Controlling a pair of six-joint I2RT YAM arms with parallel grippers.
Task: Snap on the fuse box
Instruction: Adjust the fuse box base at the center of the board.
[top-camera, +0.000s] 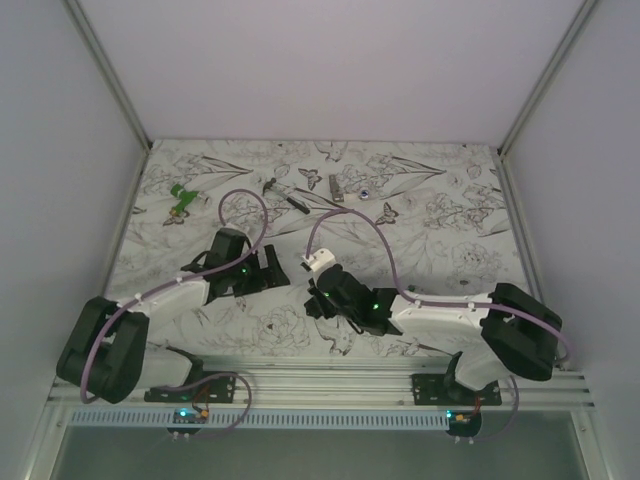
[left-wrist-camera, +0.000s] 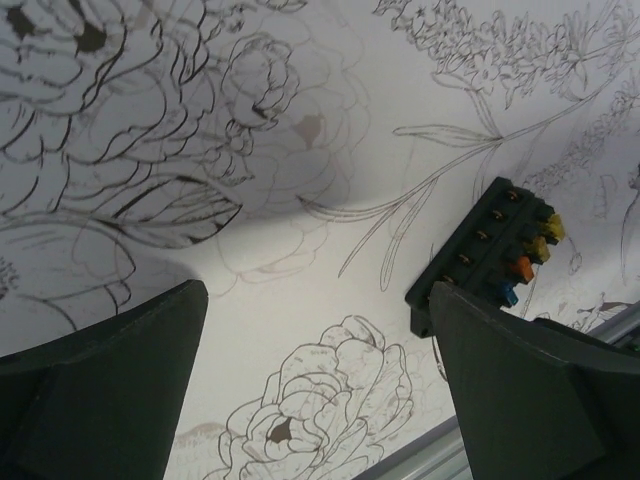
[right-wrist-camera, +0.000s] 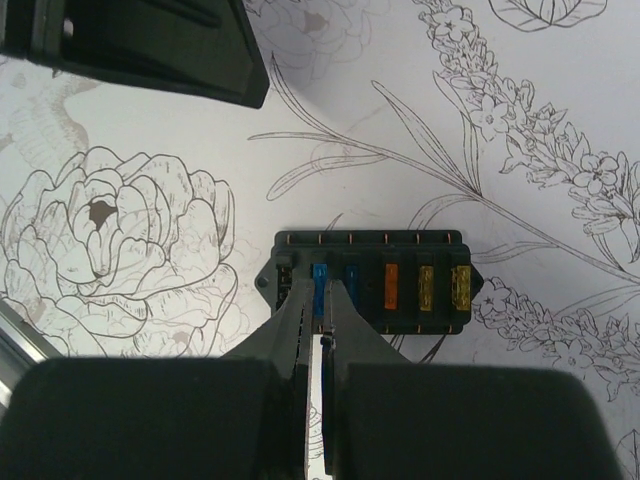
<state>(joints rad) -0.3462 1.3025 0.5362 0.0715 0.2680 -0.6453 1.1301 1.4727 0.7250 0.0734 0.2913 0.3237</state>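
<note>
Axis: the fuse box (right-wrist-camera: 370, 285) lies flat with its face up. In the right wrist view its long side runs left to right, straight across the line of the fingers.
Looks: a black plastic rectangle with a little tab at each short end. There's one row of fuses: two blue, one orange, two yellow.
Spot: on the flowery tablecloth (right-wrist-camera: 560, 60), roughly mid-table between the two arms.
Right gripper (right-wrist-camera: 320, 300): right over the box, tips at the blue-fuse end. The fingers are pulled almost together with just a thin slit left, and honestly I can't tell if they're pinching anything.
Left gripper (left-wrist-camera: 315, 290): spread wide and holding nothing. The box sits just beside its right finger (left-wrist-camera: 530, 390).
</note>
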